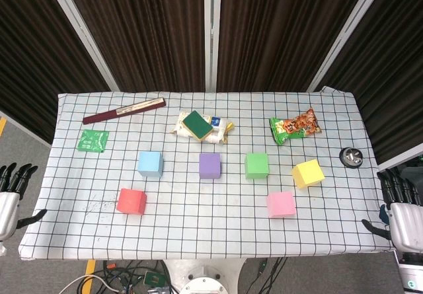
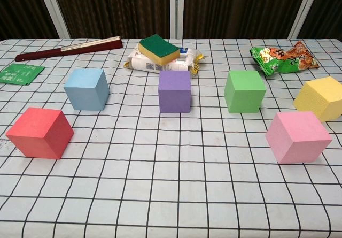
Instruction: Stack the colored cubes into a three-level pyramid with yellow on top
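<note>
Six cubes sat loose on the grid cloth (image 1: 198, 231), none stacked, all matte and foam-looking with soft edges. Take the purple cube (image 1: 209, 165) as the marker, dead centre. The blue cube (image 1: 150, 164) stood to its left, well apart, and the green cube (image 1: 256, 165) to its right at about the same gap, so the three made a row. The yellow cube (image 1: 308, 173) lay further right beyond the green one, turned at an angle. The pink cube (image 1: 280, 204) was right of the purple and nearer the robot, also skewed. The red cube (image 1: 131, 201) was left of the purple and nearer the robot, close below the blue.

Behind the purple cube lay a white crinkled packet (image 1: 217, 123) with a sponge (image 1: 197, 125) resting on top, green scouring face up over a yellow body. Far right behind was a glossy green and red snack bag (image 1: 295, 127); far left behind, a flat green sachet (image 1: 92, 140) and a long dark-red closed fan (image 1: 123, 111). A small round metal object (image 1: 350, 156) sat near the right edge.

The left hand (image 1: 9, 198) hung off the table's left side, fingers apart and straight, holding nothing. The right hand (image 1: 401, 208) hung off the right side the same way, fingers spread and empty.

The cloth was white with a black grid, slightly wrinkled. Dark pleated curtains (image 1: 152, 30) with pale upright frames closed the back.
</note>
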`<move>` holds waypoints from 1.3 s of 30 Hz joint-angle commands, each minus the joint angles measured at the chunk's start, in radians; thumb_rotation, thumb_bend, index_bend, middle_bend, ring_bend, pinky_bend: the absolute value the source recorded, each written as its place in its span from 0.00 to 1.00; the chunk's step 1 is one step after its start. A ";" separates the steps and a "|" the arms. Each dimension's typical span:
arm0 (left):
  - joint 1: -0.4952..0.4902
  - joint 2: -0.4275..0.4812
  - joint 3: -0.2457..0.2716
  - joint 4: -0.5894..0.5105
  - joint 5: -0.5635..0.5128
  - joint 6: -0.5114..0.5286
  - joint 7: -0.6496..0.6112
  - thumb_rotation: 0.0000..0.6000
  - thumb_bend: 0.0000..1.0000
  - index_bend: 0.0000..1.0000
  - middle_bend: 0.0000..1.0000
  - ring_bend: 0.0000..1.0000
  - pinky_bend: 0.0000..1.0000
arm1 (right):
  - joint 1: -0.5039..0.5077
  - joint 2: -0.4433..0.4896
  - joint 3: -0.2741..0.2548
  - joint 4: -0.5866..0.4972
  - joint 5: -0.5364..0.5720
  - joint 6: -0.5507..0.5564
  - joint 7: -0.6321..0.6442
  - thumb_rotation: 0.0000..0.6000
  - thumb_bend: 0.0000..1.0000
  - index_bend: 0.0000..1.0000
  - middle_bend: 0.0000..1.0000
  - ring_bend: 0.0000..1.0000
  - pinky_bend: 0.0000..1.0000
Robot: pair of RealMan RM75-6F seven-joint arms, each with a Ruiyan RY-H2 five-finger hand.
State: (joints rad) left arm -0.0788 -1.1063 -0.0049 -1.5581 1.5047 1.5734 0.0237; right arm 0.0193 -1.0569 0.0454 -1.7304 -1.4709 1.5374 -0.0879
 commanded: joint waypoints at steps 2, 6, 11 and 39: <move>-0.002 0.001 -0.002 -0.003 0.005 -0.008 -0.008 1.00 0.00 0.11 0.11 0.00 0.04 | -0.001 -0.002 -0.002 0.002 -0.005 -0.004 0.008 1.00 0.00 0.00 0.00 0.00 0.00; 0.002 0.003 -0.003 -0.004 0.005 -0.012 -0.015 1.00 0.00 0.11 0.11 0.00 0.04 | -0.002 -0.004 -0.003 0.004 -0.008 -0.008 0.011 1.00 0.00 0.00 0.00 0.00 0.00; 0.004 0.001 -0.006 -0.001 0.009 -0.017 -0.041 1.00 0.00 0.10 0.11 0.00 0.04 | -0.004 0.000 0.002 0.004 -0.005 -0.005 0.021 1.00 0.00 0.00 0.00 0.00 0.00; -0.067 0.039 -0.063 -0.058 -0.005 -0.117 -0.112 1.00 0.00 0.10 0.12 0.00 0.04 | 0.004 0.016 0.014 -0.034 -0.026 -0.016 0.030 1.00 0.00 0.00 0.00 0.00 0.00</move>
State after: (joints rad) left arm -0.1354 -1.0674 -0.0616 -1.6178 1.5044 1.4704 -0.0773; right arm 0.0220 -1.0384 0.0572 -1.7630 -1.4944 1.5214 -0.0581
